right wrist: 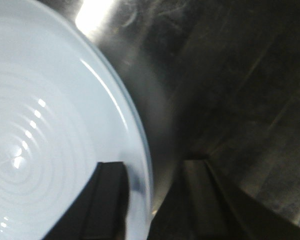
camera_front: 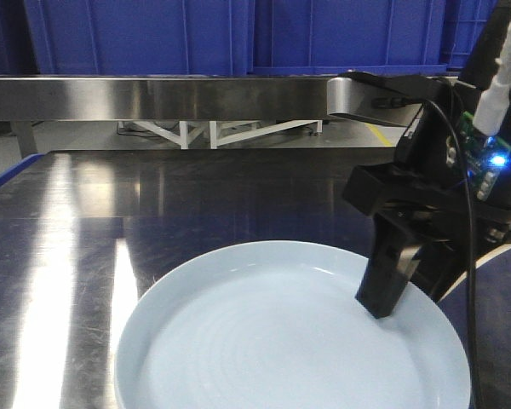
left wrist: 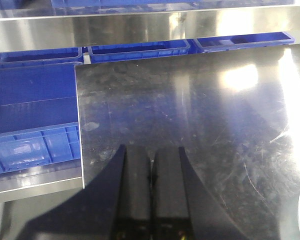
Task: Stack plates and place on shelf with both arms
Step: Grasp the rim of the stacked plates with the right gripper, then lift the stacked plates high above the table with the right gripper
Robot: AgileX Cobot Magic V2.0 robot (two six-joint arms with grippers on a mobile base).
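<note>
The grasp is in hand: the right gripper (right wrist: 157, 200), spread wide, straddles the right rim of the plate (camera_front: 281, 341) at lower centre on the bench (camera_front: 196, 196) (only one plate shows). Next, I judge, it must pinch that rim and lift level toward the shelf (camera_front: 153, 95) across the top. The left gripper (left wrist: 151, 195) is pinched together, empty.

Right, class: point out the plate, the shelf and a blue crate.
plate (camera_front: 272, 349), front view, on its flat middle.
shelf (camera_front: 153, 98), front view, on its shiny front band.
crate (camera_front: 136, 34), front view, on its blue front wall.
</note>
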